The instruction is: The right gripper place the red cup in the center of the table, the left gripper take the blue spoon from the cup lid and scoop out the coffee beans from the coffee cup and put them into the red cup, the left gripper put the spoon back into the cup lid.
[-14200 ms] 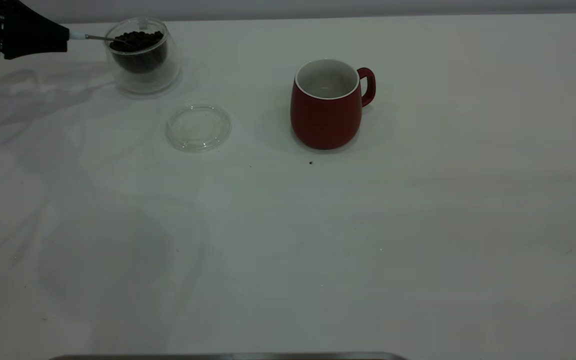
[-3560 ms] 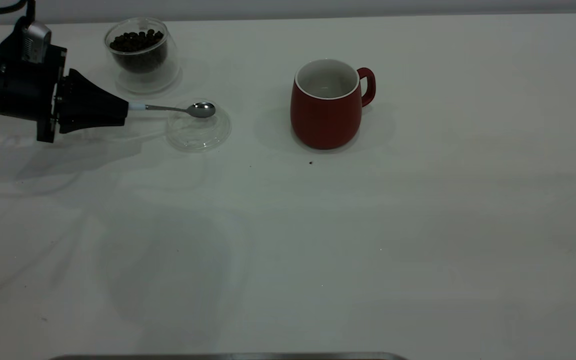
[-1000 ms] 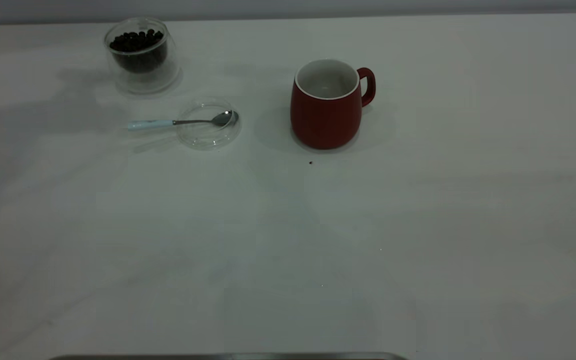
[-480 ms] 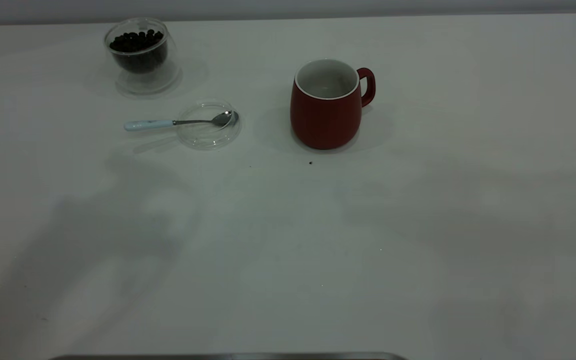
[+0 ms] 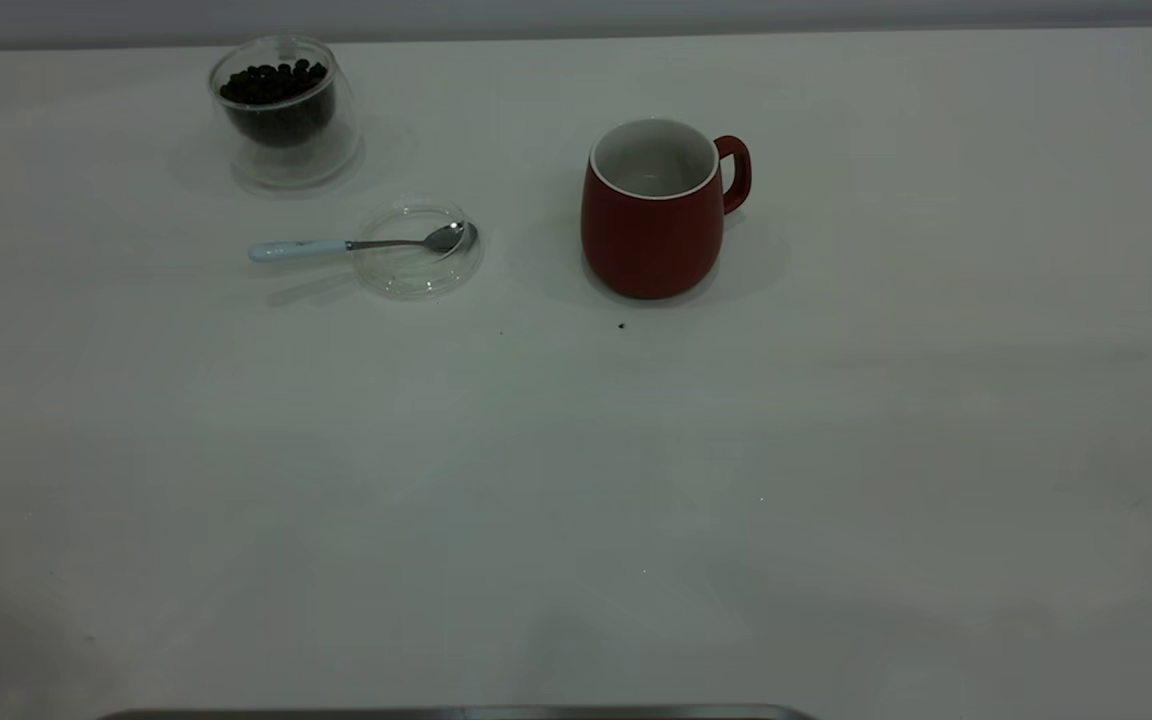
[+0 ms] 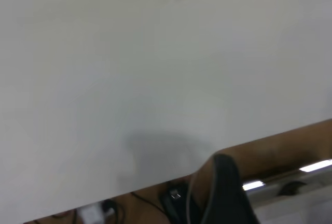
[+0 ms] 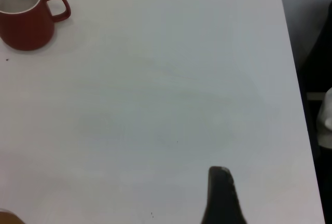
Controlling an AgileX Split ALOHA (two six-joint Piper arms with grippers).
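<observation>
On the white bench (image 5: 836, 420), toward the far left corner in the exterior view, stands the glass cup (image 5: 284, 112), clear and double-walled, with dark coffee beans (image 5: 274, 82) heaped inside it. Just in front of it, toward the camera and a little to the right, lies the lid (image 5: 419, 250), a clear shallow disc flat on the bench. The spoon (image 5: 361, 243) rests across the lid: its shiny metal bowl sits inside the lid near the rim on the mug's side, the stem crosses the opposite rim, and the pale blue handle reaches out to the left, away from the red cup.

Right of the lid and clearly apart from it stands the red cup (image 5: 654, 208), upright, its white inside showing and its loop handle turned to the right. No beans can be made out inside it from this angle. A few tiny dark specks lie on the bench just in front of the red cup.

Neither arm shows in the exterior view. The left end effector (image 6: 224, 193) appears only as a single dark fingertip in its own wrist view, above the bench's edge and far from the spoon; whether it is wide or narrow cannot be told. The right end effector (image 7: 222, 195) likewise shows one dark tip in its wrist view, above bare bench well away from the red cup (image 7: 26, 15), and its state cannot be told either.

No brand, label or writing can be read on any of the things.
</observation>
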